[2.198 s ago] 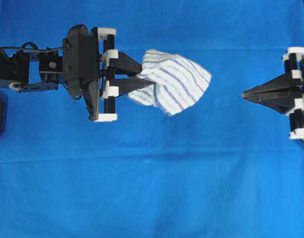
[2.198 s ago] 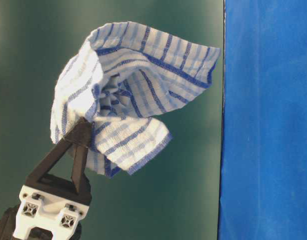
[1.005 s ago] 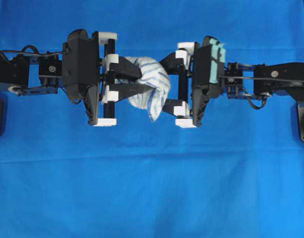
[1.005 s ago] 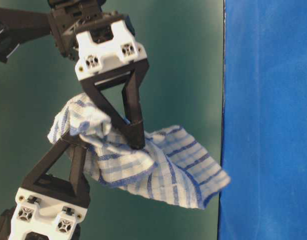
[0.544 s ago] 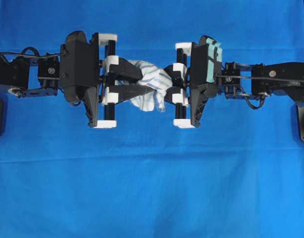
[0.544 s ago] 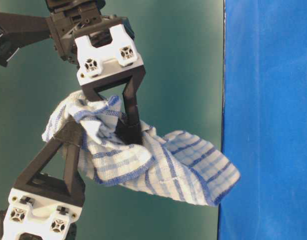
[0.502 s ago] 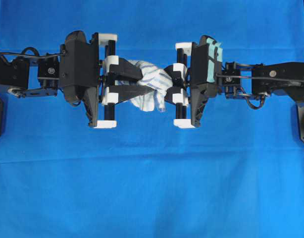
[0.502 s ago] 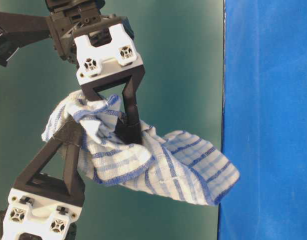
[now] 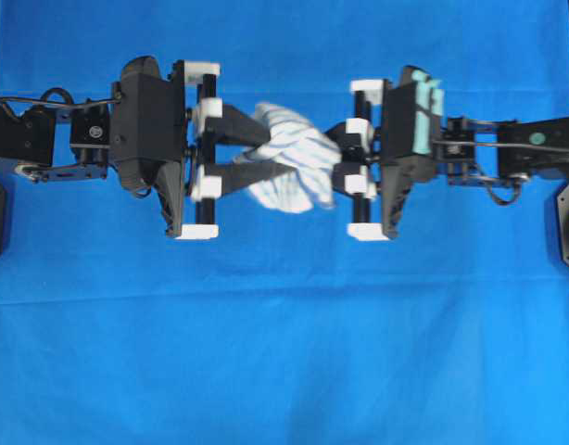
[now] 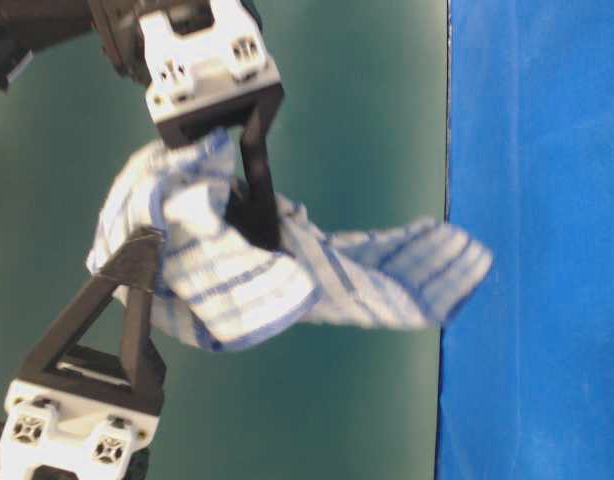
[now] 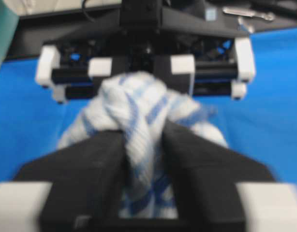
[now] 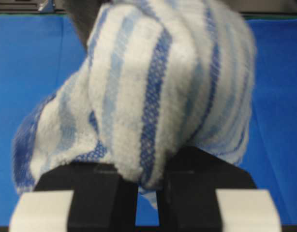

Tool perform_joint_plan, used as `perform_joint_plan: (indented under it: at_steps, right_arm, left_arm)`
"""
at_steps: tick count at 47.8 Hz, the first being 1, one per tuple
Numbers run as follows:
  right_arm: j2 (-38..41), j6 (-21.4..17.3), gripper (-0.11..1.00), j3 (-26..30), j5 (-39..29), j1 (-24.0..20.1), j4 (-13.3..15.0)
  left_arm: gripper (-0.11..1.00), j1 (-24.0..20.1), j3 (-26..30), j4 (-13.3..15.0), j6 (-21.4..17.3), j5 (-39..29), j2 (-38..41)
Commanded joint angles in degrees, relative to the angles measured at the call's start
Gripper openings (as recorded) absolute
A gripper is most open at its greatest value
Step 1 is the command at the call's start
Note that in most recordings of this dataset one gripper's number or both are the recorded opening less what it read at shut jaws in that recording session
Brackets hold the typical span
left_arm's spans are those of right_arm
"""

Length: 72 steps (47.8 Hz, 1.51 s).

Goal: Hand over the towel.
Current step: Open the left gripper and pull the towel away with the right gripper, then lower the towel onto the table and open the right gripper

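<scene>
**Striped towel held between two hands above the blue counter**

In the right wrist view, nearest the lens, the right hand (image 12: 147, 193) has its two black fingers (image 12: 93, 193) drawn close together, clamped on a bunched fold of the small soft white towel with thin light blue and dark blue stripes (image 12: 158, 82). The cloth bulges up and over the fingertips and fills most of that view.

In the left wrist view, the left hand (image 11: 143, 150) has its black fingers (image 11: 90, 169) parted a little, with the towel lying in the gap between them; whether they press it cannot be told through the blur. Beyond it the right hand faces back, white blocks on either side.

From overhead, the towel (image 9: 289, 158) hangs in the air between the two hands, left hand (image 9: 266, 158) and right hand (image 9: 335, 159) pointing at each other over the plain blue cloth covering the counter (image 9: 284, 352). The table-level view shows a loose corner of the towel (image 10: 427, 270) trailing out sideways.
</scene>
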State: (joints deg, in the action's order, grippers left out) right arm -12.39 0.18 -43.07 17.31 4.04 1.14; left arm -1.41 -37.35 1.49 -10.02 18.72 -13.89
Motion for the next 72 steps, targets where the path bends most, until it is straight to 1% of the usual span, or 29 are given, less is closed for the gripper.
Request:
perform_joint_plan:
  at_steps: [1, 3, 4, 7, 10, 12, 21, 26, 41, 46, 55, 60, 66, 72]
  right_arm:
    - [-3.25, -0.09, 0.11, -0.79, 0.26, -0.62, -0.26]
    - [-4.39, -0.09, 0.11, -1.67, 0.26, -0.79, -0.26]
    - [-5.01, -0.09, 0.11, -2.11, 0.26, -0.88, -0.35]
    - [-6.94, -0.09, 0.11, -3.69, 0.26, -1.05, -0.62]
    - [-8.96, -0.09, 0.11, -5.27, 0.26, -1.23, -0.97]
    - [-10.28, -0.18, 0.11, -6.33, 0.0, -1.23, -1.14]
    - [-16.52, -0.18, 0.11, -9.76, -3.16, -1.41, -1.32]
    - [-17.75, -0.18, 0.11, -10.28, -3.69, -1.41, -1.41]
    - [-17.84, -0.18, 0.11, -10.2, -3.96, -1.41, -1.41]
    - [-17.23, -0.88, 0.11, -9.76, -5.54, -1.32, -1.67]
    - [-12.39, -1.93, 0.11, -6.86, -11.25, 0.26, -1.67]
    - [-6.94, -1.67, 0.11, -3.43, -16.96, 0.97, -1.49]
    - [0.26, -1.14, 0.11, 2.11, -25.22, 1.23, -1.14]
    - [6.68, -1.14, 0.11, 6.06, -30.15, 1.67, -0.79]
  left_arm:
    - [0.38, 0.09, -0.09, 0.18, 0.18, 0.97, -2.02]
    - [0.5, 0.09, -0.53, 0.18, 0.18, 1.05, -2.46]
    - [0.58, 0.09, -0.79, 0.18, 0.09, 1.05, -2.72]
    - [0.74, 0.0, -1.76, 0.18, 0.09, 1.05, -3.96]
    - [0.87, -0.09, -3.43, 0.18, 0.18, 1.14, -5.8]
    - [0.92, -0.09, -4.48, 0.18, 0.18, 1.14, -7.21]
    - [0.92, -0.09, -9.49, 0.18, 0.35, 1.93, -13.62]
    - [0.92, -0.09, -10.99, 0.18, 0.26, 2.37, -15.91]
    - [0.92, -0.09, -11.34, 0.18, 0.26, 2.72, -16.52]
    - [0.92, -0.09, -11.25, 0.18, 0.26, 2.72, -16.44]
    - [0.92, -0.09, -11.16, 0.18, 0.26, 2.99, -16.26]
    - [0.92, -0.09, -11.16, 0.18, 0.26, 3.08, -16.26]
    - [0.92, -0.09, -11.16, 0.18, 0.26, 3.08, -16.17]
    - [0.92, -0.09, -11.16, 0.18, 0.26, 3.08, -16.26]
